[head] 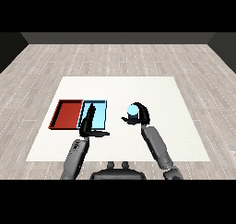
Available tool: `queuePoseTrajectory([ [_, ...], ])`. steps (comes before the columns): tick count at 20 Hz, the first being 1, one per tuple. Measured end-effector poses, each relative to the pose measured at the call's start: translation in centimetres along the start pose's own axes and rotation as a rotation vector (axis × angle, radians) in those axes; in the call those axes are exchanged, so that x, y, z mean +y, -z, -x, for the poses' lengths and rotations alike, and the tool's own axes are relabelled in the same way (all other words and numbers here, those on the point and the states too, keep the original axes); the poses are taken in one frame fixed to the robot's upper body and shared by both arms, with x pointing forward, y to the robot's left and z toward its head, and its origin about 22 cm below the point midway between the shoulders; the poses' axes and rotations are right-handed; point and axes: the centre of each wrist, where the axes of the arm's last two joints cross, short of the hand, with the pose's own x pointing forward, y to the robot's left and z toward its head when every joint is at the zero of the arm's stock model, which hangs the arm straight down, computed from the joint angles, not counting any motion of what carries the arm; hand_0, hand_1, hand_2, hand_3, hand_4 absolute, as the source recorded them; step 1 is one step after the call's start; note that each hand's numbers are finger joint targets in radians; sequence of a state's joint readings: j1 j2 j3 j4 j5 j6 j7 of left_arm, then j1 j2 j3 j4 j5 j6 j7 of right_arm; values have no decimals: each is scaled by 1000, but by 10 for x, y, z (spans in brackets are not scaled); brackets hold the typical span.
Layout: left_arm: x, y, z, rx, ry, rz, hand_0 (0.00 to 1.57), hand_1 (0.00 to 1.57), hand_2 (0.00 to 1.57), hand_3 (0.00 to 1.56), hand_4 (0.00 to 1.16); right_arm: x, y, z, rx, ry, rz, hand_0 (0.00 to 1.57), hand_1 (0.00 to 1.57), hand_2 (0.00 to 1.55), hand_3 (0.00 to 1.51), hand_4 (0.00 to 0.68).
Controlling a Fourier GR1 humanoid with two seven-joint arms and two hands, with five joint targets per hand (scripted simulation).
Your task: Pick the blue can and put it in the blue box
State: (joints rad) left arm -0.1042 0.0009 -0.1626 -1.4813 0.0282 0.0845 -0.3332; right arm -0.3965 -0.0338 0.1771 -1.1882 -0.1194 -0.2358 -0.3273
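A light blue can stands right of the table's middle, with my right hand curled round it, thumb to the can's left and fingers arching over its far right side. The light blue tray lies left of centre, about a hand's width to the left of the can. My left hand reaches over that tray's near part with straight fingers pointing away and its thumb stuck out to the right; it holds nothing.
A red tray lies flush against the blue tray's left side. The white table spreads wide behind and to the right of the can. Wooden floor surrounds the table.
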Motion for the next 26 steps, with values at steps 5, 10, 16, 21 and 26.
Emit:
queuePoseTrajectory([
  [5, -15, 5, -2, 8, -47, 31, 0, 0, 0, 0, 0, -6, 6, -7, -3, 3, -18, 1450, 1450, 1469, 1383, 550],
  [10, -32, 8, -5, 12, -72, 61, 0, 0, 0, 0, 0, 5, 9, -17, -14, 1, -27, 1445, 1445, 1473, 1391, 571],
  [16, -50, 25, -5, 17, -62, 93, 0, 0, 0, 0, 0, 23, 13, -27, -38, 29, -60, 1458, 1458, 1467, 1375, 551],
  [21, -64, 22, 5, 45, -57, 107, 0, 0, 0, 0, 0, 36, 12, -28, -39, 44, -74, 1437, 1437, 1459, 1360, 553],
  [26, -70, 27, 12, 72, -58, 110, 0, 0, 0, 0, 0, 37, 12, -34, -38, 59, -94, 1432, 1432, 1465, 1376, 557],
])
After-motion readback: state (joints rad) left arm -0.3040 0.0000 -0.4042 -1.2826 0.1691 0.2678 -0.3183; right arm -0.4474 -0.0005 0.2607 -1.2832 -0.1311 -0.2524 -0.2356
